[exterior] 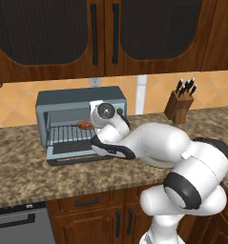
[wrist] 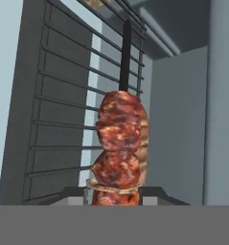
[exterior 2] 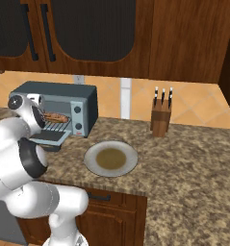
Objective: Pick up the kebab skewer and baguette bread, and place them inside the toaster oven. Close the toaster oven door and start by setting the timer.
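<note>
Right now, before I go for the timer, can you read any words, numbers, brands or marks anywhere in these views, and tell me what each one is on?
No readable text anywhere.
toaster oven: two round knobs and a small red mark on its front panel, with no legible numbers or lettering around them.
knife block: no label visible.
plate: plain, no markings.

A knife block (exterior 2: 160,120) is seen standing on the granite counter (exterior 2: 193,163). A round plate (exterior 2: 110,159) is set on the counter, near the knife block.
</note>
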{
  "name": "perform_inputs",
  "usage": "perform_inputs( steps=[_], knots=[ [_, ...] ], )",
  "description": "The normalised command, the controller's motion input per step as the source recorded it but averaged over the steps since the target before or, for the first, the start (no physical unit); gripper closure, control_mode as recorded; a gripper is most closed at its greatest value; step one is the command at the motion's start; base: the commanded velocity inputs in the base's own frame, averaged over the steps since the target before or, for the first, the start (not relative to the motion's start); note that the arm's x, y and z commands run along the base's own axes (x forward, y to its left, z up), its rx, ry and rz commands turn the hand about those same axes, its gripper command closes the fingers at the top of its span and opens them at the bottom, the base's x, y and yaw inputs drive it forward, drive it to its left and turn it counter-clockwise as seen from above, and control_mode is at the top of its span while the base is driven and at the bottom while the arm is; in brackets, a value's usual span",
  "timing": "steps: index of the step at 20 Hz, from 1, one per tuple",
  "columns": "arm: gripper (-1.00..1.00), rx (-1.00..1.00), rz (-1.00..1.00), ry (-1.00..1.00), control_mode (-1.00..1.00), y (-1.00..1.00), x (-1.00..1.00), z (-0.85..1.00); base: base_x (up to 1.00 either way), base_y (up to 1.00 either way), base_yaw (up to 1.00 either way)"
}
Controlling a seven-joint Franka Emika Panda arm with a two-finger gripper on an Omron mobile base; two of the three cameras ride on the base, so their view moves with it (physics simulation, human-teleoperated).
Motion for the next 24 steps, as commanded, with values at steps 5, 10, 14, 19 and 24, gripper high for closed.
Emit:
perform_inputs(
  steps=[5, 10, 14, 19, 24],
  knots=[
    [1.0, 0.0, 0.0, 0.0, -1.0, 0.0, 0.05, -0.23, 0.0, 0.0, 0.0],
    [1.0, 0.0, 0.0, 0.02, -1.0, 0.0, 0.09, -0.3, 0.0, 0.0, 0.0],
    [1.0, 0.0, 0.0, 0.0, -1.0, 0.0, 0.36, -0.01, 0.0, 0.0, 0.0],
    [1.0, 0.0, 0.0, 0.03, -1.0, 0.0, 0.39, -0.02, 0.0, 0.0, 0.0],
    [1.0, 0.0, 0.0, 0.03, -1.0, 0.0, 0.3, -0.16, 0.0, 0.0, 0.0]
  ],
)
